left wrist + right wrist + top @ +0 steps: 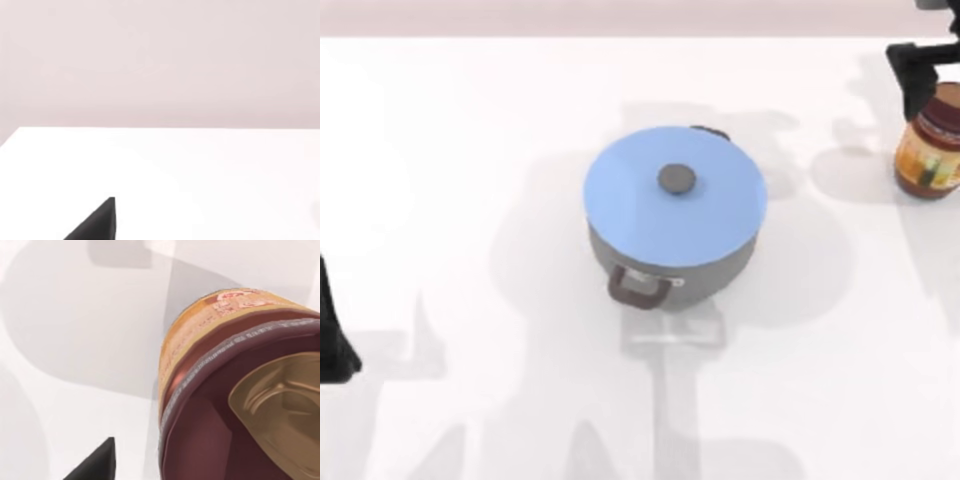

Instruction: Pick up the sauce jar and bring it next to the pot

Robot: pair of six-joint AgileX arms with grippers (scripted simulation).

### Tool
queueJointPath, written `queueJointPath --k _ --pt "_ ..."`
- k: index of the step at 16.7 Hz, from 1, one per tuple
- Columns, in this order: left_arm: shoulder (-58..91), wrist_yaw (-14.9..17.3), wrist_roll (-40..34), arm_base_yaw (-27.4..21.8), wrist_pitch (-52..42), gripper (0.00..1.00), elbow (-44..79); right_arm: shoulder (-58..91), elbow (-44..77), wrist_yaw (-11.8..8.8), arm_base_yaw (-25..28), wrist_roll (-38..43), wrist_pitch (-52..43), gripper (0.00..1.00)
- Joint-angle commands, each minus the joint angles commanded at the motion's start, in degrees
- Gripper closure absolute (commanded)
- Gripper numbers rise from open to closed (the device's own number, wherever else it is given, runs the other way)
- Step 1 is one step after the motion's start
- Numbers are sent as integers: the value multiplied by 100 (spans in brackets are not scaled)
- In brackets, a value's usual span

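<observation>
Right gripper (923, 88) at sauce jar (930, 143) lid — grip unclear; pot (672, 225) well apart — left arm parked.

You can see a big white bench (470, 180). It fills almost the whole top view. Soft grey shadows lie on it, mostly in the middle and near the right side. Behind its far edge there is a plain pale pink wall (160, 60), and nothing hangs on it.
</observation>
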Motion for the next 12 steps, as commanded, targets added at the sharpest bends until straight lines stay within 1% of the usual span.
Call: queueJointPath --k 7,12 --pt "0 0 0 0 0 0 0 -7 -113 0 5 5 109 0" --pt "0 0 0 0 0 0 0 -56 -1011 0 11 10 951 0"
